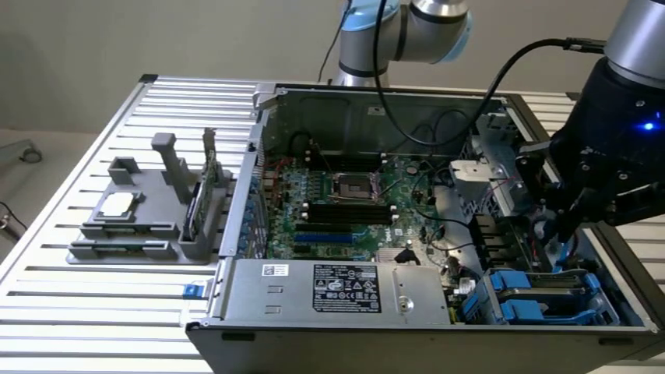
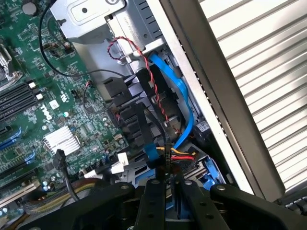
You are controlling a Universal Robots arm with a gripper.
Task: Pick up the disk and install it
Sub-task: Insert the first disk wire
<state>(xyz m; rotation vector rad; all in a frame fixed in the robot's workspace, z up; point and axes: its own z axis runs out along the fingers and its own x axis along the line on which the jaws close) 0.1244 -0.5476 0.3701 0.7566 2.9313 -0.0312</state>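
The disk's blue plastic carrier (image 1: 540,300) sits in the drive bay at the case's front corner, on the exterior view's right; its blue edge (image 2: 211,175) shows just beyond my fingers in the wrist view. My gripper (image 1: 558,234) reaches down into the case right above that bay. In the wrist view the gripper (image 2: 169,189) has its two black fingers (image 2: 153,196) nearly together, pinching a thin black cable piece that leads to a blue plug (image 2: 151,155) and yellow, red and black wires (image 2: 182,154). The disk's metal face is hidden.
A large grey power-supply box (image 1: 332,288) lies along the case's front edge, with the green motherboard (image 1: 343,202) behind it. A blue flat cable (image 2: 184,105) and a twisted red-black wire (image 2: 144,62) run beside the case wall (image 2: 206,96). A grey fixture (image 1: 146,210) stands on the slatted table (image 1: 83,319).
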